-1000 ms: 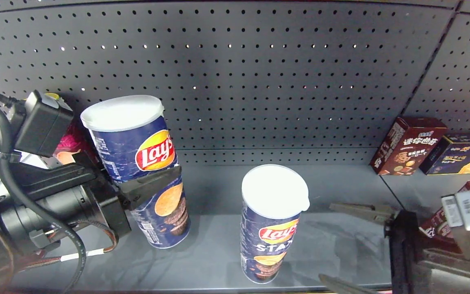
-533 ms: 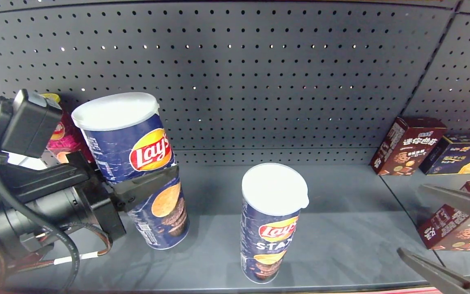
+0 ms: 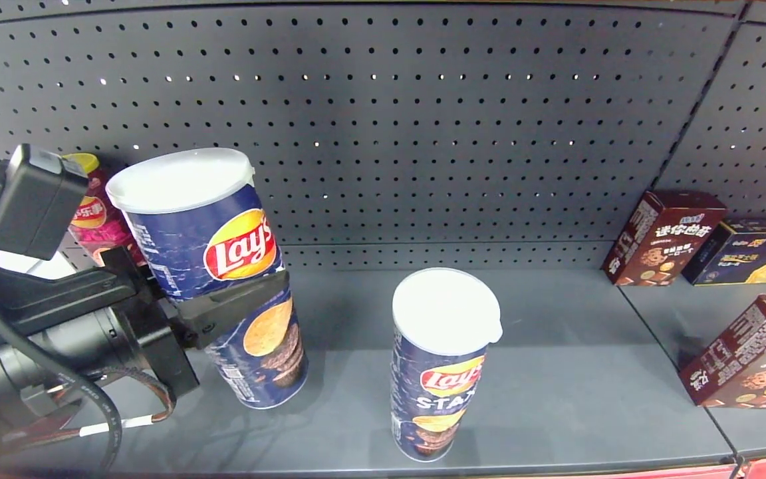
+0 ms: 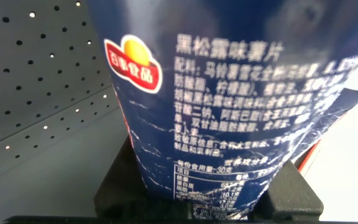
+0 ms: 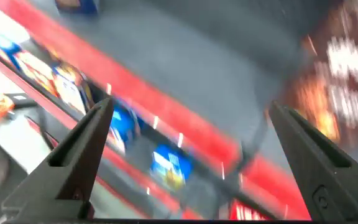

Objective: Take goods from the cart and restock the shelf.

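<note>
The left gripper [image 3: 223, 293] is clamped around the middle of a blue chip can [image 3: 217, 266] with a white lid, at about 9 o'clock on the shelf [image 3: 569, 386] in the head view. One black finger [image 3: 237, 306] crosses the front of the can; the other is hidden behind it. The can leans, its lid tipped toward 11 o'clock, and its base is at the shelf board; whether it touches cannot be told. In the left wrist view the same chip can [image 4: 229, 106] stands up out of the left gripper [image 4: 207, 199], its back label facing the camera.

A second chip can [image 3: 443, 372], also blue with a white lid, stands upright near the front edge at 6 o'clock, apart from the held one. A pink can [image 3: 90, 213] stands behind the left arm at 9 o'clock, against the pegboard [image 3: 423, 133].

At 3 o'clock a brown box [image 3: 665, 236] stands beside a blue box [image 3: 755, 256] at the back, and 1 tilted brown box [image 3: 749, 352] lies nearer the front.

The right gripper [image 5: 194, 155] is spread wide with nothing between its 2 fingers, over a blurred red strip [image 5: 185, 143].
</note>
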